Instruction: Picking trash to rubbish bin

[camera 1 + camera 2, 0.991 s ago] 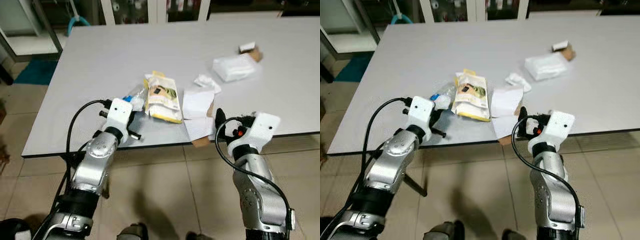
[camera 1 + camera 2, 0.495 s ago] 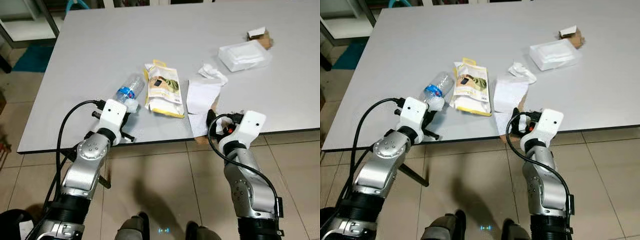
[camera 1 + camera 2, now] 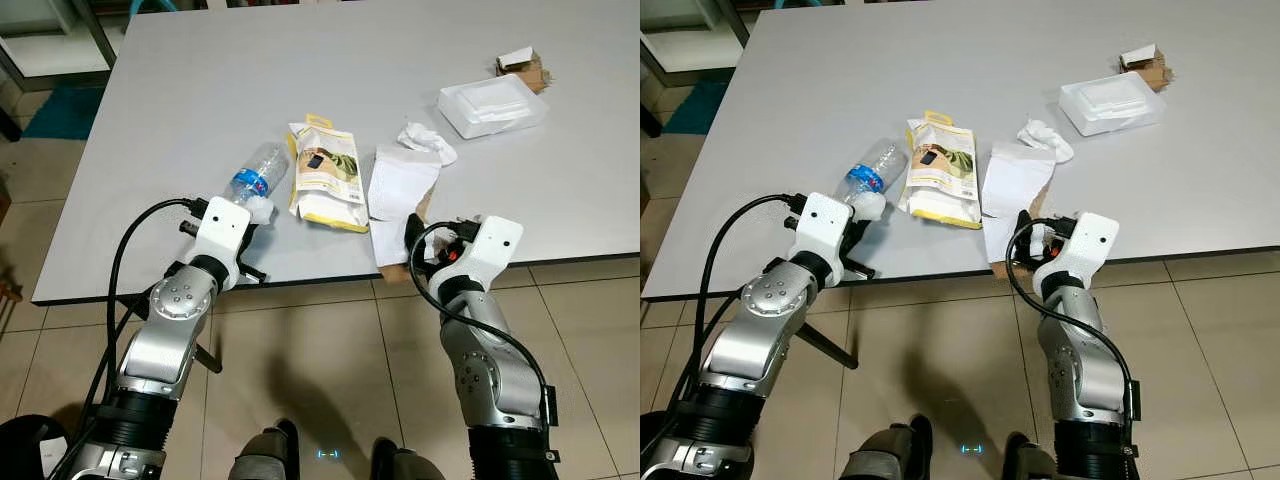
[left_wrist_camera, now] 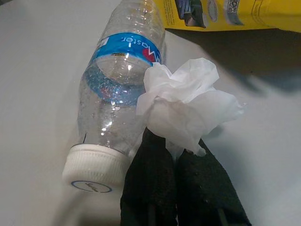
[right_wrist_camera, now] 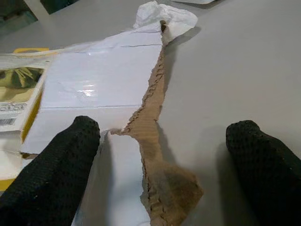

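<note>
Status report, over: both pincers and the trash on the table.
Left pincer shut on crumpled tissue, beside bottle. Right pincer open, straddling torn cardboard at table edge. Nothing blocking.

The left gripper is pinching a tissue beside the bottle; the right gripper is hovering over torn cardboard.

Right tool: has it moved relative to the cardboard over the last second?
Yes, toward the robot's left. The right tool was just right of the cardboard; now it is open astride its torn edge.
</note>
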{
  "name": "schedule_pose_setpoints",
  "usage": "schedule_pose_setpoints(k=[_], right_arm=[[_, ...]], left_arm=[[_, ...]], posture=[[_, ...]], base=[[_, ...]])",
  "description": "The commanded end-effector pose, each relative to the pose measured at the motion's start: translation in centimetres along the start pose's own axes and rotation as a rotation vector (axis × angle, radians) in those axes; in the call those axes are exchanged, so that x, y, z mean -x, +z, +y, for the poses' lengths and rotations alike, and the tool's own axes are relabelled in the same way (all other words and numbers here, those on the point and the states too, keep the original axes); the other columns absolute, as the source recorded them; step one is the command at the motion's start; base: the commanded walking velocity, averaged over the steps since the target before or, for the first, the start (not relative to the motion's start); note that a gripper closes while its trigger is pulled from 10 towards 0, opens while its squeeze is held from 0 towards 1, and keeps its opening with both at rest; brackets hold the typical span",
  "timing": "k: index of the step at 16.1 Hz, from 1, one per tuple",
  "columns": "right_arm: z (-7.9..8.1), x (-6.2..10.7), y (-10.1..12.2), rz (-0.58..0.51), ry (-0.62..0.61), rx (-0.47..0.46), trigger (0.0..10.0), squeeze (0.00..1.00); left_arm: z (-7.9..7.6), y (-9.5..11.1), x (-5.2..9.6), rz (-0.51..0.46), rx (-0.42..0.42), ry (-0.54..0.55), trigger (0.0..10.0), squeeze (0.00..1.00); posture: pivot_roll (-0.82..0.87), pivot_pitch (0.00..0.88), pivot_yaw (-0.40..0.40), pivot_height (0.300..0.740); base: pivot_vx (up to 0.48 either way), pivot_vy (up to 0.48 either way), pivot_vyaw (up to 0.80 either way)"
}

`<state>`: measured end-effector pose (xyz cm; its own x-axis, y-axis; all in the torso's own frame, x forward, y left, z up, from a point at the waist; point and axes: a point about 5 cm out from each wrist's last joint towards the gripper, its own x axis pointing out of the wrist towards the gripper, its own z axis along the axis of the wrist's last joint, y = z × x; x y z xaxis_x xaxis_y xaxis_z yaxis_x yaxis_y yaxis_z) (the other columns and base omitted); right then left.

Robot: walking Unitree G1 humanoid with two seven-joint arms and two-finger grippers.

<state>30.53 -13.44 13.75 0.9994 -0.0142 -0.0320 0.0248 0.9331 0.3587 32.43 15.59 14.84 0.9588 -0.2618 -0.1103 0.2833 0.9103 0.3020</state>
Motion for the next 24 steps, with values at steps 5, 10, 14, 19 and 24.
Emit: schedule_pose_setpoints(k=[5, 10, 14, 19, 24], right_arm=[[1.0, 0.1, 1.4, -0.107, 0.049, -0.051, 10.0, 0.0], [1.9, -0.2, 0.9, -0.084, 0.078, -0.097, 10.0, 0.0], [2.2, -0.3, 1.0, -0.083, 0.07, -0.17, 10.0, 0.0], [2.2, -0.2, 0.8, -0.067, 0.021, -0.263, 10.0, 0.0], [1.6, -0.2, 0.9, -0.063, -0.056, -0.277, 10.0, 0.0]], left_arm=[[-0.1, -0.2, 0.2, 0.011, -0.013, -0.008, 10.0, 0.0], [-0.1, 0.0, 0.1, 0.007, -0.014, -0.005, 10.0, 0.0], [0.0, 0.0, 0.1, 0.007, -0.016, -0.001, 10.0, 0.0], [0.1, 0.0, 0.2, 0.007, -0.02, -0.002, 10.0, 0.0], [0.1, 0.0, 0.1, 0.007, -0.023, -0.006, 10.0, 0.0]], posture=[[0.31, 0.232, 0.046, 0.74], [0.31, 0.234, 0.042, 0.74], [0.31, 0.234, 0.042, 0.74], [0.32, 0.235, 0.042, 0.74], [0.32, 0.237, 0.041, 0.74]], base=[[0.0, 0.0, 0.0], [0.0, 0.0, 0.0], [0.0, 0.0, 0.0], [0.0, 0.0, 0.0], [0.0, 0.0, 0.0]])
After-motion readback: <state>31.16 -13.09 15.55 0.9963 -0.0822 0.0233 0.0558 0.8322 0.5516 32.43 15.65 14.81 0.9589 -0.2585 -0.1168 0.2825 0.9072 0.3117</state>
